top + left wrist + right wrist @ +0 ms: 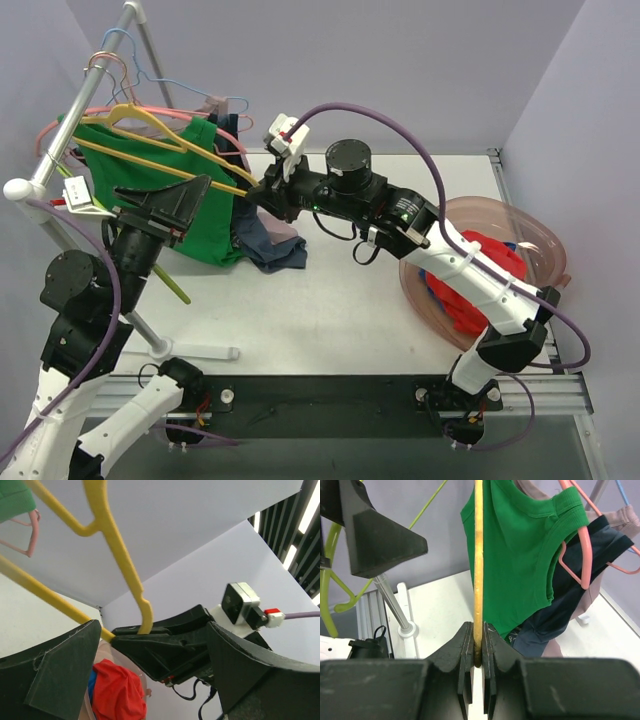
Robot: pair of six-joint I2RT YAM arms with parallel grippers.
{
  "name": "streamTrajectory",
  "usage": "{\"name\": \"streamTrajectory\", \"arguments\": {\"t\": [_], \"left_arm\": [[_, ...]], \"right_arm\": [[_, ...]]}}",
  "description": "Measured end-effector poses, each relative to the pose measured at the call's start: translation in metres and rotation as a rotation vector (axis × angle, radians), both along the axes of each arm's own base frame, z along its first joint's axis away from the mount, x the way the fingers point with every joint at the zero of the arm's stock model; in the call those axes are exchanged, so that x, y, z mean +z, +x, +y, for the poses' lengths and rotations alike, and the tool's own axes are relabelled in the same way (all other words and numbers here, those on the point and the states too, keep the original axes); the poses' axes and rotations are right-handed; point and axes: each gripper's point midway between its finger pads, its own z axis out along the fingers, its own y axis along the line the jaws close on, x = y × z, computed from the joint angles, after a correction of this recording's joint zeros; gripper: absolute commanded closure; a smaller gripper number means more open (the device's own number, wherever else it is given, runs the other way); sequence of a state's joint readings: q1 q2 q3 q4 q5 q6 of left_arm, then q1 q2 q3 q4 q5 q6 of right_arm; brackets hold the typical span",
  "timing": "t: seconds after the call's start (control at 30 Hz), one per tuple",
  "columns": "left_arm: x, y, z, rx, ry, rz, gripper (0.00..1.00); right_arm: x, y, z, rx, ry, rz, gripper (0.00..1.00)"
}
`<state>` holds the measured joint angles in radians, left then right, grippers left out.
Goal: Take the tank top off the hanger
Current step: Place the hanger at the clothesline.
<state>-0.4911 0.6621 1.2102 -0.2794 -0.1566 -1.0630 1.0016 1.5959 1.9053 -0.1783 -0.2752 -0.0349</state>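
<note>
Right gripper (478, 645) is seen clamped on the yellow hanger (479, 570) bar, likely to steady it. Left gripper (165, 200) is spread wide just beside, nothing held. Green tank top (205, 215) is draped on the pink hanger at the rack (75, 120). Strap seating is hidden, and the garments behind are overlapped.

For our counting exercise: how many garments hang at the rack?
3. The green tank top hangs by the pink hanger, a dark navy garment behind it, and a mauve one farthest back. Others may be hidden behind these.
</note>
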Motion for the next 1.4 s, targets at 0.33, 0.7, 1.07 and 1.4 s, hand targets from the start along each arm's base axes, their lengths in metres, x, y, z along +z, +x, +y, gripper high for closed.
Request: {"name": "streamTrajectory", "arguments": {"t": [0.33,0.7,1.07,1.4], "left_arm": [[0.030,-0.032,0.006,-0.051,-0.026,-0.096,0.03],[0.036,-0.045,0.007,-0.075,-0.035,-0.140,0.03],[0.030,-0.033,0.005,-0.027,0.114,-0.169,0.03],[0.019,-0.008,-0.002,0.017,0.364,-0.141,0.03]], "right_arm": [[-0.025,-0.009,0.031,0.051,-0.076,0.002,1.00],[-0.035,-0.014,0.056,0.085,-0.113,0.008,1.00],[-0.061,-0.017,0.057,0.055,-0.143,0.052,0.43],[-0.085,-0.049,-0.002,0.024,-0.167,0.107,0.01]]}}
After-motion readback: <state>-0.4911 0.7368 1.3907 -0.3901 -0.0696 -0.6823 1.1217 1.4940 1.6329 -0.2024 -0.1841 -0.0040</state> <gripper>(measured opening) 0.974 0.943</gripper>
